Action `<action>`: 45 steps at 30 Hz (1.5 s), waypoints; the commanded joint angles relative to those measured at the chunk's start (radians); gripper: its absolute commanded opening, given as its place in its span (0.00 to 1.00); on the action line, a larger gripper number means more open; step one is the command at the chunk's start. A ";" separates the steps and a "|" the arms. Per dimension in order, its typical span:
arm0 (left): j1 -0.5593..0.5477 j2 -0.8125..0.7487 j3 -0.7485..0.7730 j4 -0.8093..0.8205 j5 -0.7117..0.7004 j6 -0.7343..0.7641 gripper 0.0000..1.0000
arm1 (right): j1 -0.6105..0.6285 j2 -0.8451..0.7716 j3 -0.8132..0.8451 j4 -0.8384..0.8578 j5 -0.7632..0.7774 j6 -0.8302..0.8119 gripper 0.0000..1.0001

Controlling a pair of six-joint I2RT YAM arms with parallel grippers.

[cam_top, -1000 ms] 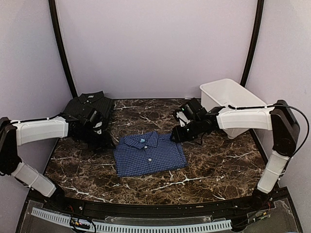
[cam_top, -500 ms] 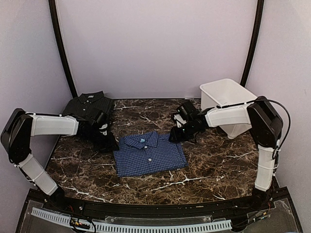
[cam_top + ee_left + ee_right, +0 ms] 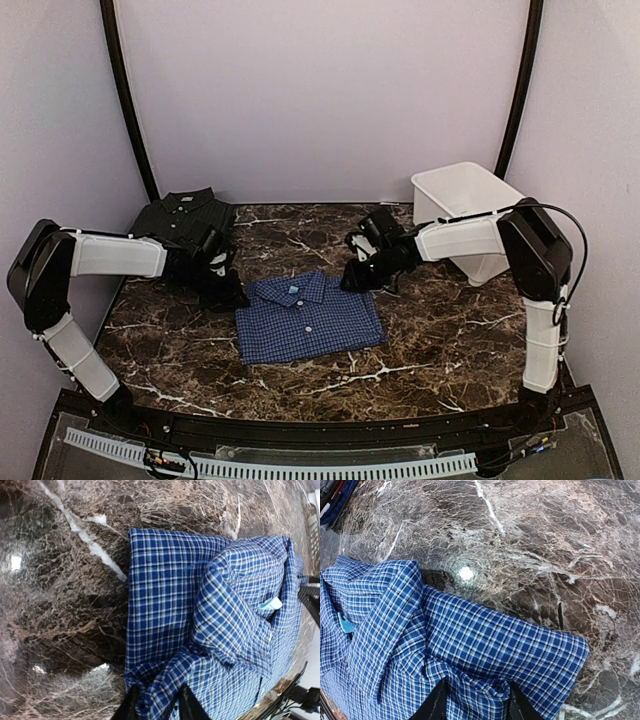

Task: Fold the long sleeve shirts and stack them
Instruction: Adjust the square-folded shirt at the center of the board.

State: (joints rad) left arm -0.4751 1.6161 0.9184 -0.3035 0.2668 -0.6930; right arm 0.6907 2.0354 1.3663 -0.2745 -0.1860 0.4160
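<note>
**Blue shirt spans the gap between the two tools, one collar-end corner at each**

Top view: the folded blue shirt (image 3: 308,320) lies flat on the tabletop (image 3: 430,330), collar at the far edge. The left tool (image 3: 228,292) is down at its far left corner and the right tool (image 3: 357,277) at its far right corner. The shirt's width therefore runs straight from one tool to the other. The dark shirt (image 3: 185,215) lies just behind the left tool, so a carry onto it would probably lead leftward.

Left wrist view: the fingers (image 3: 187,707) stand close together with a bunched corner of blue cloth between them. The rest of the shirt lies ahead of the tool. Whether the cloth is pinched cannot be told.

Right wrist view: the fingers (image 3: 436,705) stand wider and straddle the shoulder edge, with the collar ahead and to the left. A firm grip cannot be told here either.
</note>
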 commanded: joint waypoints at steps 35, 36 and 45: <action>0.011 0.194 0.223 0.083 0.079 0.123 0.00 | -0.028 -0.134 -0.114 0.048 0.073 0.017 0.00; 0.012 0.207 0.229 0.080 0.066 0.119 0.00 | -0.036 -0.114 -0.109 0.050 0.068 0.018 0.00; 0.033 0.245 0.290 -0.010 -0.110 0.113 0.23 | -0.064 -0.056 -0.033 -0.009 0.104 0.001 0.24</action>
State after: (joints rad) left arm -0.4561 1.8908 1.1603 -0.2420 0.2848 -0.5804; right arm 0.6338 1.9945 1.2747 -0.2634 -0.1303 0.4225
